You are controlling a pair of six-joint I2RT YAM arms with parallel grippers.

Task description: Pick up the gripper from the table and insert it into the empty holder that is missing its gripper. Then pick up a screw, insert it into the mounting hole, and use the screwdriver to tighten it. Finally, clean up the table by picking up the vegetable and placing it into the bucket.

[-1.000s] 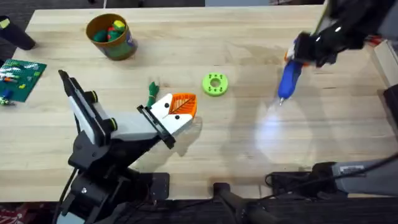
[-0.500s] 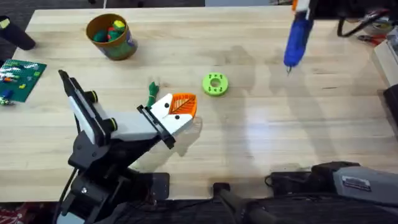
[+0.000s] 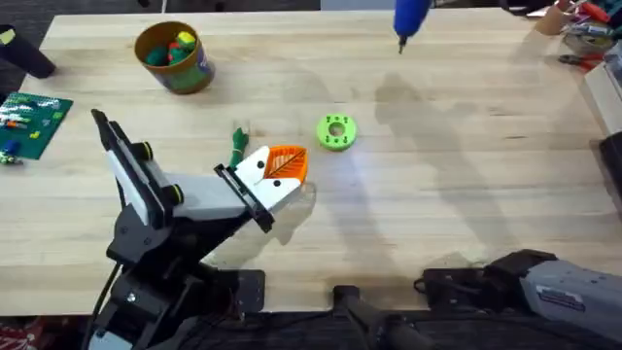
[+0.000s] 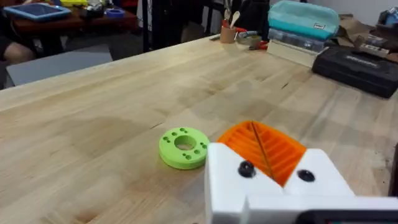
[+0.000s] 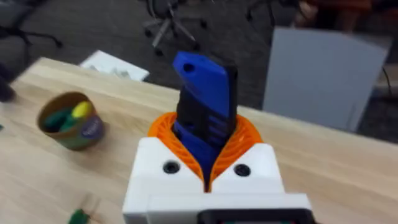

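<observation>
Screwdriver (image 3: 409,17): over the table's far edge, bit pointing down, pinched between the right gripper's (image 5: 207,163) orange pads.
Vegetable (image 3: 237,148): on the table, just beside the left gripper (image 3: 282,171) (fingers pressed together).
Bucket (image 3: 173,57): far left, toy pieces inside.
Lime ring (image 3: 336,132): mid-table.

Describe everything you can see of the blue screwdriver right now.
The screwdriver is bright blue, plastic-looking, with a fat body and dark ribbed grip section. The right gripper is shut on it, its orange ribbed pads pressing both sides. In the overhead view the screwdriver hangs above the table's far edge, its thin metal bit pointing down, touching nothing else.
</observation>
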